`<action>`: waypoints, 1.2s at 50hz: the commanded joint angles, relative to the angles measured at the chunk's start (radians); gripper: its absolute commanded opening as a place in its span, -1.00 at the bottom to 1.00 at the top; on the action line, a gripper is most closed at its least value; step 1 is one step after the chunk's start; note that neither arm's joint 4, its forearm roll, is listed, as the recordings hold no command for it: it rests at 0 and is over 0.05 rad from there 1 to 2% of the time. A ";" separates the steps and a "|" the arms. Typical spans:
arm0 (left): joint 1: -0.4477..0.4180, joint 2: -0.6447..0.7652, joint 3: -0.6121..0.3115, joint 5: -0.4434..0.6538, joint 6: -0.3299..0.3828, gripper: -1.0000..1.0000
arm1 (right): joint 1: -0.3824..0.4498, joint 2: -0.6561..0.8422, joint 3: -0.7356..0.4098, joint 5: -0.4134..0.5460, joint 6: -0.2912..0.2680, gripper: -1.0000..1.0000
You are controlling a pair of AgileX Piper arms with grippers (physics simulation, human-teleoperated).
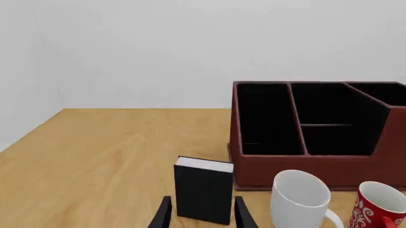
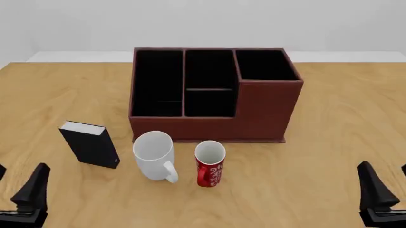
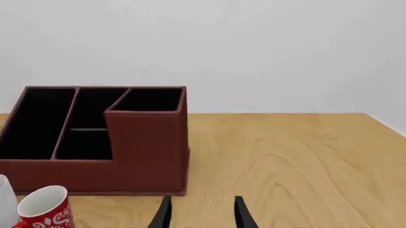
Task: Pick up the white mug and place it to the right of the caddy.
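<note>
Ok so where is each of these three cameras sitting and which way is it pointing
Front view: above and behind the arms, looking forward and down at the caddy; both claws show, left claw, right claw.
Left wrist view: behind the left claw, facing the black box and white mug.
Right wrist view: behind the right claw, facing bare table beside the caddy.
All three share the caddy and red mug.
</note>
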 commanded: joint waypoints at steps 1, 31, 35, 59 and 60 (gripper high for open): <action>0.000 0.005 -0.003 -0.001 0.000 1.00 | -0.021 0.006 -0.002 0.010 -0.011 1.00; 0.000 0.005 -0.003 -0.001 0.000 1.00 | 0.125 0.072 -0.441 0.302 -0.170 1.00; 0.000 0.005 -0.003 -0.001 0.000 1.00 | 0.163 0.143 -0.513 0.314 -0.210 1.00; 0.000 0.005 -0.003 -0.001 0.000 1.00 | 0.390 0.586 -0.844 0.369 -0.444 1.00; 0.000 0.005 -0.003 -0.001 0.000 1.00 | 0.398 0.604 -0.857 0.375 -0.444 1.00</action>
